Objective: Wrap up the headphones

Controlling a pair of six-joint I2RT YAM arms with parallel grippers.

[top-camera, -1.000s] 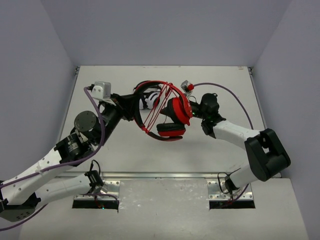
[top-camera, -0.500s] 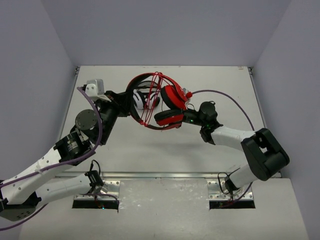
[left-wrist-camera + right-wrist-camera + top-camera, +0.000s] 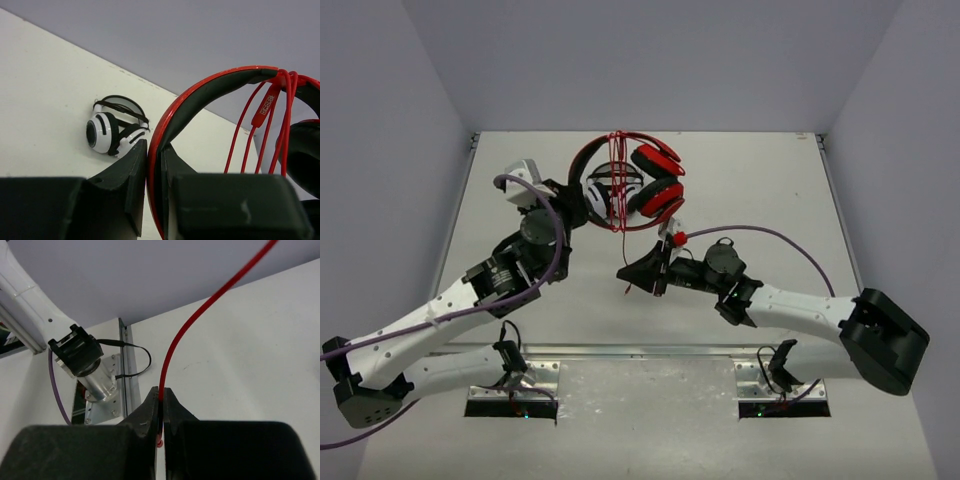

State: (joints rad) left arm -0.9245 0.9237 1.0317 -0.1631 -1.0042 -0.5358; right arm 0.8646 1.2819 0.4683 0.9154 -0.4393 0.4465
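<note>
L claw [image 3: 154,152] pinching headband [image 3: 200,92] of red headphones [image 3: 658,178], held above bench [image 3: 770,170] at 12 o'clock, cable [image 3: 617,185] looped round band, R claw [image 3: 160,392] at 6 o'clock of them, nipping cable, white-black headphones [image 3: 111,132] on bench behind.

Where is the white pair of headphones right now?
The white-and-black headphones lie on the far half of the table, about midway across. In the left wrist view they sit just left of the red headphones, which the left gripper holds up.

red headphones [image 3: 658,160], red cable [image 3: 617,185], white-and-black headphones [image 3: 105,134]
</note>
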